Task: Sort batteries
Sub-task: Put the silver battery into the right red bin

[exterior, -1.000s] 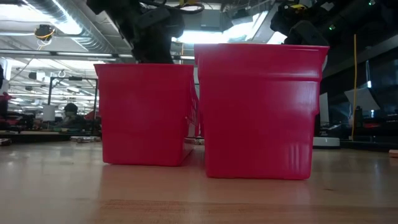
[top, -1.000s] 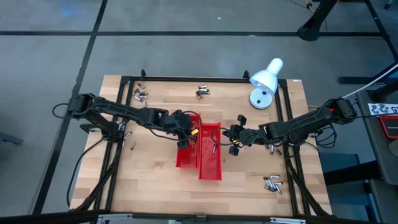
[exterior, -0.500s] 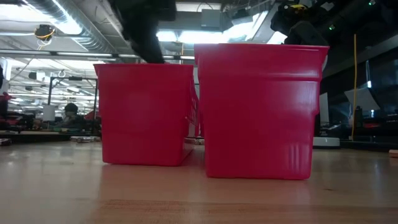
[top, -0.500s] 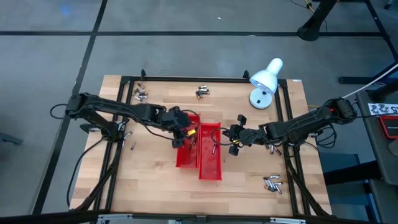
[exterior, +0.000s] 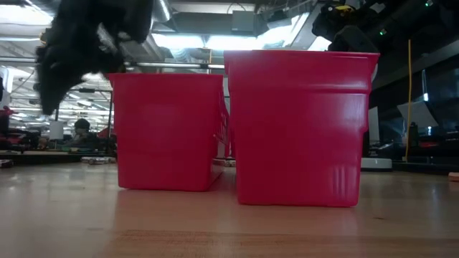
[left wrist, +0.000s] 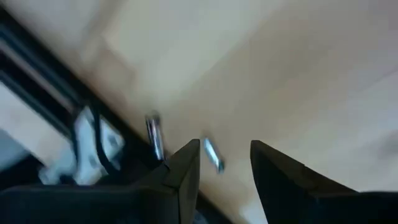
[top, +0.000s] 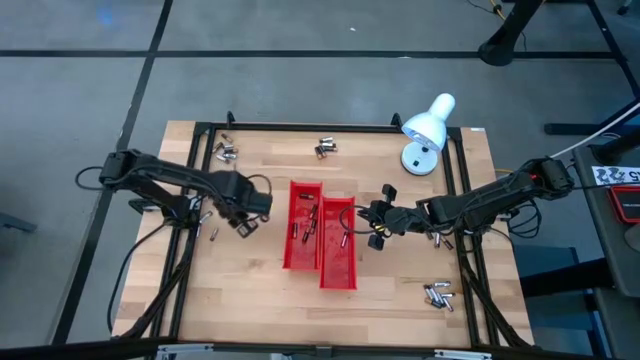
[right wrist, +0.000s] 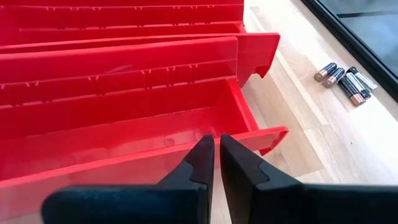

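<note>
A wooden table is carrying two red trays side by side at its middle — a left tray and a right tray — placed within reach of both arms so each can drop into them. A few batteries are already lying inside the left tray, and just one in the right. More batteries are sitting in loose clusters out toward the table's edges: one at the far left, one at the far middle, one at the near right corner, and a couple by the left frame rail. A white lamp is standing at the far right.

The left gripper is hovering over bare table just left of the left tray, turned toward the rail. In its wrist view the fingers are standing apart with nothing between them, and two batteries are lying just ahead — likely the next pick, which would explain the spread fingers.

The right gripper is waiting at the right tray's outer wall. Its fingers are pressed together and holding nothing, pointing into the tray; a far battery cluster is showing beyond.

The sorting looks only partly done, since most batteries are lying outside the trays.
</note>
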`<control>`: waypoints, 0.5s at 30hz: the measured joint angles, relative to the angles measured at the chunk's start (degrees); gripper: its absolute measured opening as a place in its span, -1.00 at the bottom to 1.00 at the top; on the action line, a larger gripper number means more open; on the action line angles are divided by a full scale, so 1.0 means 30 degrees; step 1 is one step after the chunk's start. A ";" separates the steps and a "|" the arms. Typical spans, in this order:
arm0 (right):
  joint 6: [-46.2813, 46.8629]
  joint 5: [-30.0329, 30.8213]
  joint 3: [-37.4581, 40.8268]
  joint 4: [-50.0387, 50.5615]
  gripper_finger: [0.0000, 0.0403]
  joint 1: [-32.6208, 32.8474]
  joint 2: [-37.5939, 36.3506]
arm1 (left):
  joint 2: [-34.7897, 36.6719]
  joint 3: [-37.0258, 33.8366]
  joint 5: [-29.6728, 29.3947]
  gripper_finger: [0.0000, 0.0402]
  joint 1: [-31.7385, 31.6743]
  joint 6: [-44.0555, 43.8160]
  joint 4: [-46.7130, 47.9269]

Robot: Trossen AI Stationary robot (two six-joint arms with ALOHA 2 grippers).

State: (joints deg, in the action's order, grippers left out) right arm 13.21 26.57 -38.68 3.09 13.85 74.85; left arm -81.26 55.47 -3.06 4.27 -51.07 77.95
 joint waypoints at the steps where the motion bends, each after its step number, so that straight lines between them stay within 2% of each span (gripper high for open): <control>1: 0.0002 0.0000 0.0000 -0.0002 -0.85 0.0000 0.0000 | 0.0018 -0.0642 0.0596 -0.35 0.0064 -0.0286 -0.0504; 7: 0.0000 -0.0117 0.0000 0.0007 -0.85 0.0003 0.0000 | 0.0008 -0.4259 0.2784 -0.35 -0.0018 -0.1627 -0.4051; 11: 0.0000 -0.0207 0.0000 0.0007 -0.85 0.0000 0.0000 | 0.0008 -0.5918 0.2871 -0.35 -0.0551 -0.2431 -0.4063; 15: 0.0000 -0.0211 0.0000 0.0035 -0.85 0.0000 0.0000 | 0.0008 -0.6559 0.2874 -0.35 -0.0881 -0.2375 -0.4881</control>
State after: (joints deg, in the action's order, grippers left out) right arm 13.21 25.93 -38.68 3.20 13.85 74.85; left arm -81.23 35.79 5.56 1.63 -58.19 63.31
